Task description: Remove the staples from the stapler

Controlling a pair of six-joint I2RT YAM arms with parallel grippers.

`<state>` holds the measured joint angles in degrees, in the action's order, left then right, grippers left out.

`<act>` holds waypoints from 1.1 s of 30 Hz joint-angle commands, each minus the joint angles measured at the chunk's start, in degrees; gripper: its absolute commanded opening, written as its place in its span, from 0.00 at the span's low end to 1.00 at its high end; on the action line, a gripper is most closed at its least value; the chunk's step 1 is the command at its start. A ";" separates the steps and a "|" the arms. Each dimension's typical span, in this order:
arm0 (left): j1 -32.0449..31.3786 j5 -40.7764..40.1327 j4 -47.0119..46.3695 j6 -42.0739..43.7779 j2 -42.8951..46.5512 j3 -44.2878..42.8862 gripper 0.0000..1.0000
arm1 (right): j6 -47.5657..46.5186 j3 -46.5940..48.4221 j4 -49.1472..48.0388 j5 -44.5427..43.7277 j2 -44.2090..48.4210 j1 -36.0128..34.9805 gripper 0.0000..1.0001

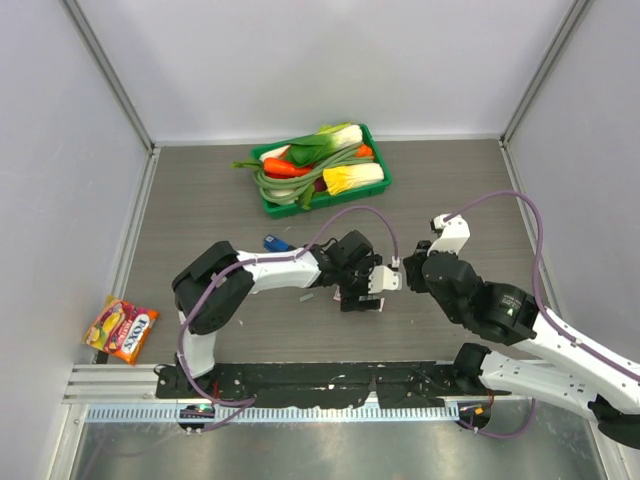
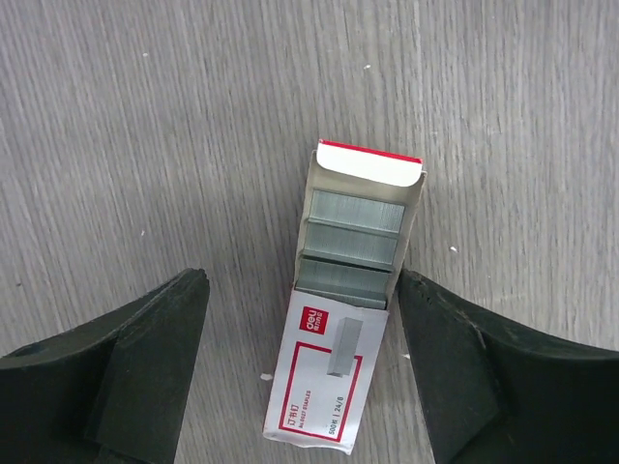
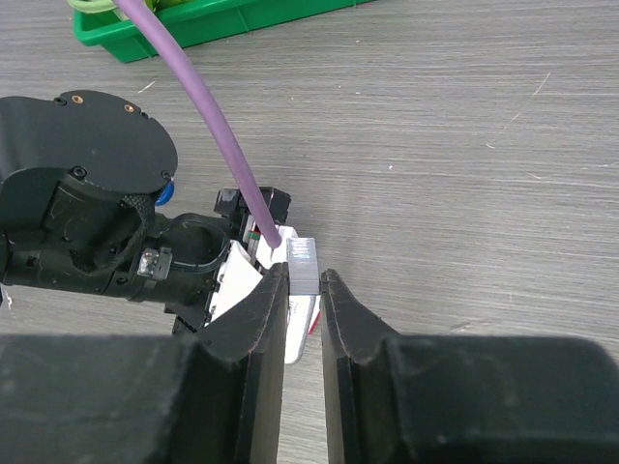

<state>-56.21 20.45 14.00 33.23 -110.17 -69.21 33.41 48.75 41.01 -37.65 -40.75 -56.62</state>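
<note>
My right gripper [image 3: 305, 277] is shut on a short silvery strip of staples [image 3: 304, 257], pinched between its fingertips high over the table, to the right of an open red-and-white staple carton [image 2: 329, 372]. My left gripper [image 2: 300, 280] is open and straddles that carton; its right finger [image 2: 435, 329] is close against the carton's side and its left finger [image 2: 164, 329] stands clear. More staple strips [image 2: 353, 237] lie inside the carton. In the top view both grippers meet at the table's middle, left [image 1: 362, 298] and right [image 1: 392, 280]. The dark blue stapler [image 1: 275, 243] lies behind the left arm, mostly hidden.
A green basket [image 1: 377, 180] of toy vegetables stands at the back centre. A snack packet [image 1: 121, 331] lies at the front left by the wall. A purple cable [image 3: 208, 126] crosses the right wrist view. Walls enclose three sides of the table.
</note>
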 commanded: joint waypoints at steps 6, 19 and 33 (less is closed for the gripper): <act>0.57 -6.39 1.12 1.39 2.33 5.31 0.79 | -0.01 3.63 -0.58 -1.99 -0.55 0.11 0.07; 1.45 -10.42 3.76 -3.87 3.03 4.96 0.55 | -0.19 3.54 -0.50 -1.90 -0.91 0.11 0.06; 3.03 -17.90 7.26 -15.90 7.34 8.57 0.47 | -1.24 0.29 -3.39 -1.20 -2.92 0.11 0.06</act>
<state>-53.93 7.03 14.87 22.79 -103.81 -62.30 32.42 50.11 41.01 -37.71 -42.76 -56.60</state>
